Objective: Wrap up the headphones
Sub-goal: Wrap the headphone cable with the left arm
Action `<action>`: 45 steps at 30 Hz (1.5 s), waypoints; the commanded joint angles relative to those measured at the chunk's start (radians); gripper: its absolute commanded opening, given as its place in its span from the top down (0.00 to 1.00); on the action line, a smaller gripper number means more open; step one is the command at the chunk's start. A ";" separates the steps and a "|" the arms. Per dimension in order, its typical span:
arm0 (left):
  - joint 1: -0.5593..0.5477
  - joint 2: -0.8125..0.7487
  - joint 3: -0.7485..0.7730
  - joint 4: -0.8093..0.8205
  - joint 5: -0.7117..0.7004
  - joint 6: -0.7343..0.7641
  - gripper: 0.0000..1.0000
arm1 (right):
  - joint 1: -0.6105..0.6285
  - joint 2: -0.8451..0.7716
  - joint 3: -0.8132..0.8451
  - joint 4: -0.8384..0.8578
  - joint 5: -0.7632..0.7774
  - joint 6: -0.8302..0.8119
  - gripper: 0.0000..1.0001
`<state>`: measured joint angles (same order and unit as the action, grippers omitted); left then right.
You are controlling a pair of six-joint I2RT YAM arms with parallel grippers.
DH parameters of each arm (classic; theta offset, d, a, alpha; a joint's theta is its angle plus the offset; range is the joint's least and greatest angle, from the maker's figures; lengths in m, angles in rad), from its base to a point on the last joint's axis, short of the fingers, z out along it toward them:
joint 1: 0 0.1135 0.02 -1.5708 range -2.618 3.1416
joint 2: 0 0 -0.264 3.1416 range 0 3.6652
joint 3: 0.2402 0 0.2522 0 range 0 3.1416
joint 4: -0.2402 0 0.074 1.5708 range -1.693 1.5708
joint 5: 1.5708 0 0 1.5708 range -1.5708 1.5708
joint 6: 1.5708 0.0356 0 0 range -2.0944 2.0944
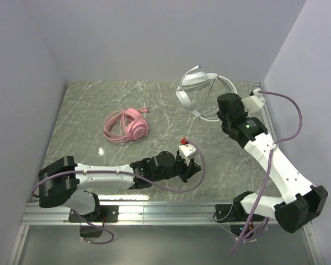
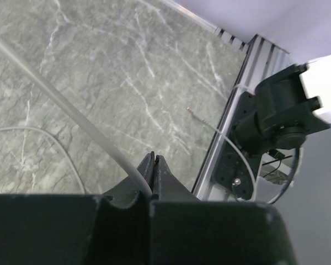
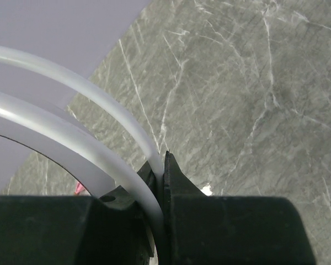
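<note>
The grey-green marbled table carries the pink headphones, lying flat left of its centre.

Open table left of pink headset; white cable seemingly spans the centre-right.

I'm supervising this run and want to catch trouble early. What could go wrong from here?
The left gripper pinches the white cable only at its tips; a pull may slip it free.
The right gripper holds the white headset by its thin headband, so it might twist or swing.
</note>
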<state>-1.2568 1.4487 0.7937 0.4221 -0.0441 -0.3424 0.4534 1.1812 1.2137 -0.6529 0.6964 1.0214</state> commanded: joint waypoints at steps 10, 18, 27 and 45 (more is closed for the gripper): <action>-0.064 -0.174 0.168 -0.371 -0.063 0.069 1.00 | -0.001 -0.006 -0.045 0.167 0.227 0.046 1.00; -0.062 -0.212 0.306 -0.537 -0.094 0.137 0.99 | 0.053 0.011 -0.123 0.130 0.380 0.049 1.00; -0.038 -0.289 0.352 -0.545 -0.054 0.138 0.98 | 0.079 0.000 -0.229 0.190 0.345 0.000 1.00; 0.014 -0.241 0.592 -0.781 -0.183 0.255 0.98 | 0.185 0.162 -0.144 -0.100 0.497 0.069 1.00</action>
<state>-1.2209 1.2541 1.2686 -0.4564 -0.2855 -0.1093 0.6724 1.2926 1.0660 -0.6514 0.9840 1.0698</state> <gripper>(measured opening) 0.042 0.105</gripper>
